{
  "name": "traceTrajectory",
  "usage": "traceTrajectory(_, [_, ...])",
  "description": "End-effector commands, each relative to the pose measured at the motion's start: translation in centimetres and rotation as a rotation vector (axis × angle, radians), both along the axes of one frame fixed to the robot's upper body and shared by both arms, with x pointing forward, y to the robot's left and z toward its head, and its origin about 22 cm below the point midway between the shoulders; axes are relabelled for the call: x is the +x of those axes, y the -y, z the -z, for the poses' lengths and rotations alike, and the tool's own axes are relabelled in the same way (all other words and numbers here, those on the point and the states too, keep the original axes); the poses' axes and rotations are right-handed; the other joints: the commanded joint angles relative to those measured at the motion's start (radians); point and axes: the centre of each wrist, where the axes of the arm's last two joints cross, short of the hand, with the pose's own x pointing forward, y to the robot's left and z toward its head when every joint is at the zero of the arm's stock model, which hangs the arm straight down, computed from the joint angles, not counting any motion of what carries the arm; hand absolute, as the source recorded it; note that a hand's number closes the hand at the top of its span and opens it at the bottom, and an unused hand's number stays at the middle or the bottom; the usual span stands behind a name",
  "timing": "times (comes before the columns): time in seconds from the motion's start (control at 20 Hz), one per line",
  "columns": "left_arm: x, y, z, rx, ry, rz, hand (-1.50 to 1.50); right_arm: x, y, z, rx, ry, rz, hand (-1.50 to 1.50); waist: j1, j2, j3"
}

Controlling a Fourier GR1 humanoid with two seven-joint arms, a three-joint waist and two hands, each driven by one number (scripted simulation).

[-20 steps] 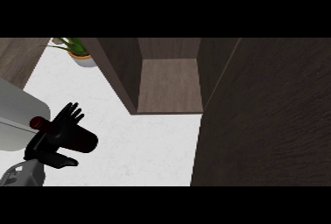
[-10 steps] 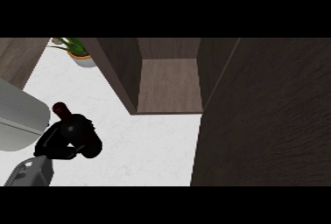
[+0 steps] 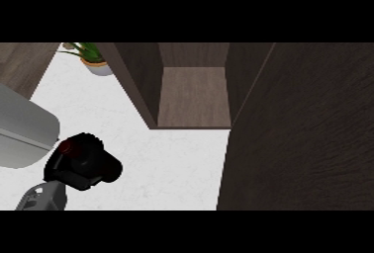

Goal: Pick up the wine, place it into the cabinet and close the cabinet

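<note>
At the far left edge sits a grey rounded object with a smooth curved side, resting on the white tabletop. Above it, in the upper left corner, a strip of brown wood panel runs beside the tabletop.

Just right of the grey object, low in the view, the left hand comes up on its grey forearm from the lower edge. Its black fingers are curled round the wine, grasping it. Little of the wine shows: only a small round top, dark red with a darker ring about it, peeking out at the upper left of the hand. The rest of the bottle is hidden under the fingers, so its body and label cannot be made out. Hand and wine are over the tabletop, well apart from the cabinet opening and down to the left of it.

Near the top, a potted plant with green leaves stands in a pale pot on the tabletop, just left of the cabinet.

The cabinet is in the middle, dark-walled with a lighter brown wood floor inside. Its cabinet door stands open, a broad dark wood-grained panel filling the right side of the view.
</note>
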Motion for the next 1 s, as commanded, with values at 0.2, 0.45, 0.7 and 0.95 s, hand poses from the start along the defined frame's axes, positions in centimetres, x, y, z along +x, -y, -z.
traceTrajectory(0.2, [-2.5,1.5,-0.7,0.037,0.145,-0.223,1.5,-1.8,0.9,-0.4,0.017,0.027,-0.013,-1.5,0.007,0.0,0.001])
traceTrajectory(0.45, [-1.6,2.7,-1.9,0.104,0.285,-0.278,1.5,-2.4,0.2,-0.1,0.02,0.021,-0.026,-1.5,0.003,0.0,0.0])
traceTrajectory(0.7, [-2.4,3.7,-4.1,0.006,0.34,-0.239,1.5,-3.3,0.9,-0.1,0.002,0.016,-0.03,-1.5,0.003,-0.001,0.0])
traceTrajectory(0.95, [-0.6,7.1,-8.6,-0.032,0.324,-0.181,1.5,-3.3,0.2,-1.1,0.021,0.026,-0.034,-1.5,0.001,-0.001,-0.001])
